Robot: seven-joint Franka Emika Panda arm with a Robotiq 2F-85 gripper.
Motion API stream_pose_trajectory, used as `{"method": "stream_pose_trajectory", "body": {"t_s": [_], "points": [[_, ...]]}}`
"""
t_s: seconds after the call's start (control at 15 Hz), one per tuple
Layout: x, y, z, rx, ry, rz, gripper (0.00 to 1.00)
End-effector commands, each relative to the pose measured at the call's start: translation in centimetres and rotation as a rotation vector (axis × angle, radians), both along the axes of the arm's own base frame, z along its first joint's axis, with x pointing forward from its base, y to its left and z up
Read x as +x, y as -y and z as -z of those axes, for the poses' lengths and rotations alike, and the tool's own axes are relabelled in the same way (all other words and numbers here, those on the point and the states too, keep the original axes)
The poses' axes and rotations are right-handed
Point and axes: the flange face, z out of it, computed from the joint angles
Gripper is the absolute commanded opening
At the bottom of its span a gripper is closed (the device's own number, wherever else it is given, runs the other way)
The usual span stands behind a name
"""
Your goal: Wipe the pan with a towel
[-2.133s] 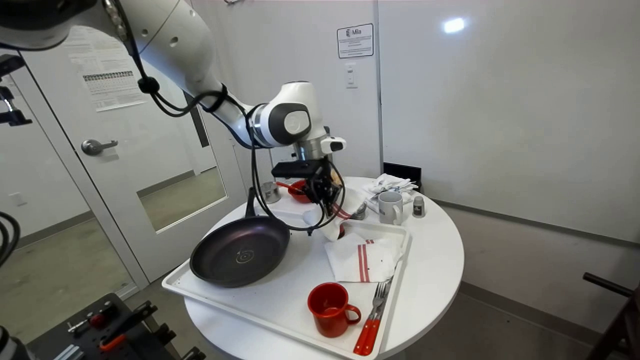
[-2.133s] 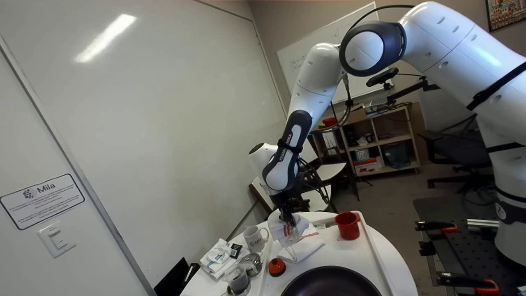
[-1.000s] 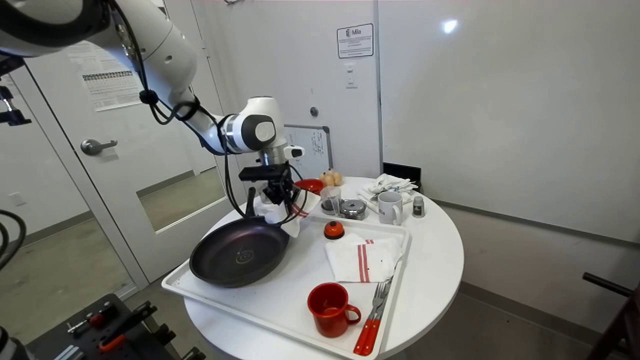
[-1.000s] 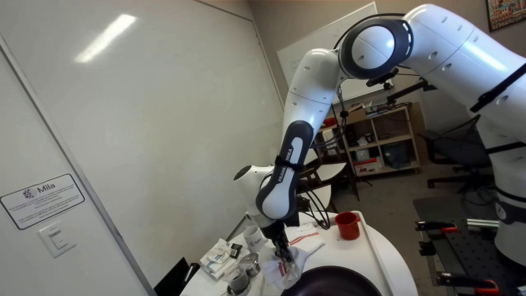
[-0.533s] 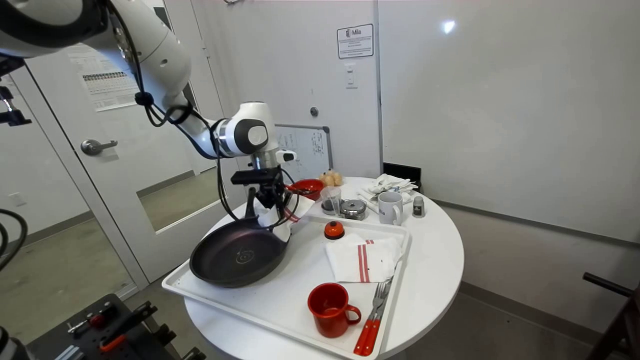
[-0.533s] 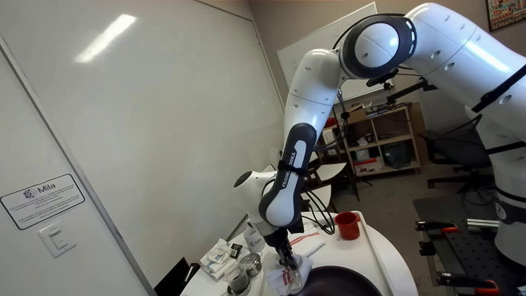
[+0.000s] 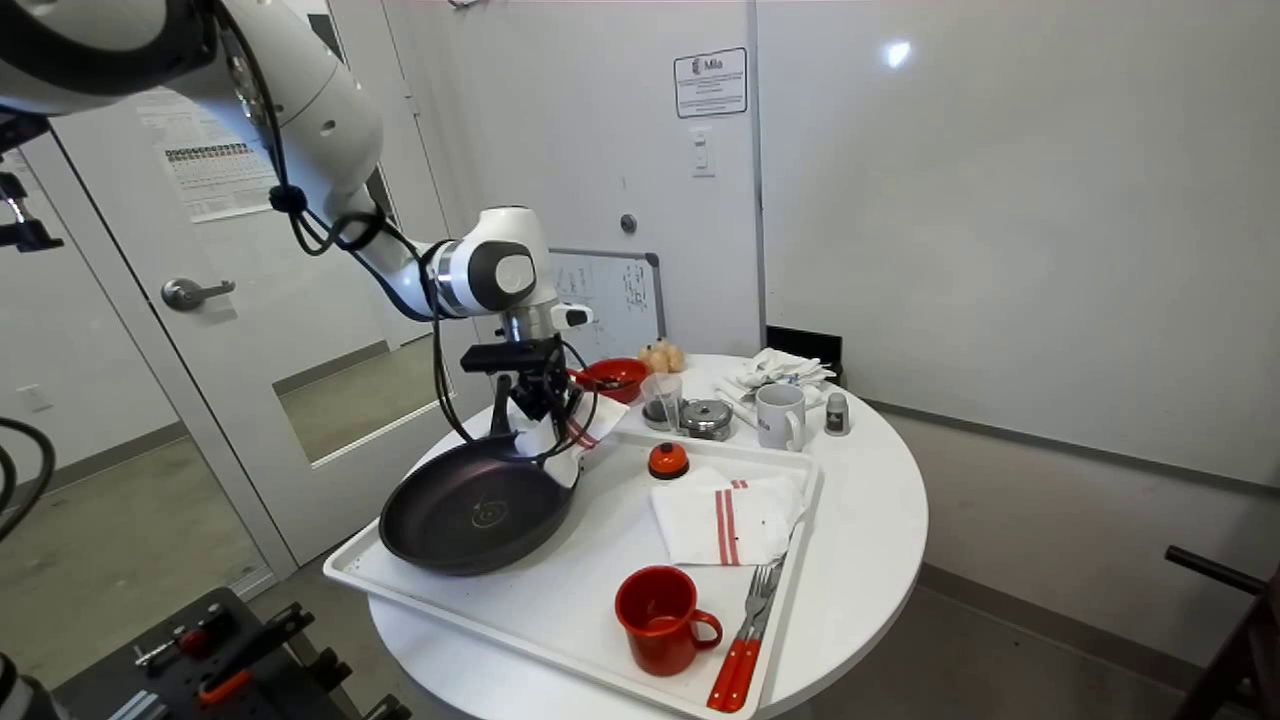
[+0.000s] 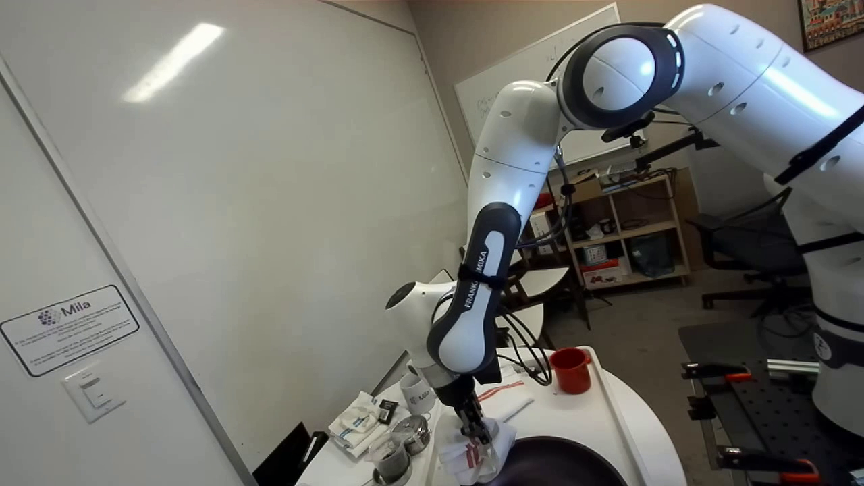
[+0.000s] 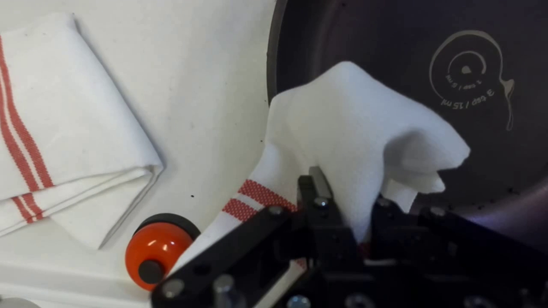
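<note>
Low in the wrist view the claw pinches the towel, but pressing too hard could skid the pan at upper right.

In an exterior view the round white bench is overlooked from above its edge nearest the glossy red mug; in an exterior view, tilted, from the edge nearest the round black frying pan. Mug and pan are shared. In the wrist view the pan is faced downward, closely.
</note>
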Motion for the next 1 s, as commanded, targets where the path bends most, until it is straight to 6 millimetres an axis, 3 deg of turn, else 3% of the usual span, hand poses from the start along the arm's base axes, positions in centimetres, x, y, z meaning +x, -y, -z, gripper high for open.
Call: {"method": "stream_pose_trajectory", "body": {"t_s": [0.0, 0.13, 0.2, 0.93], "points": [[0.0, 0.0, 0.0, 0.000, -0.001, 0.000, 0.13], [0.0, 0.0, 0.0, 0.000, -0.001, 0.000, 0.13], [0.0, 0.0, 0.0, 0.000, -0.001, 0.000, 0.03], [-4.0, -4.5, -1.1, 0.017, 0.050, -0.087, 0.03]]}}
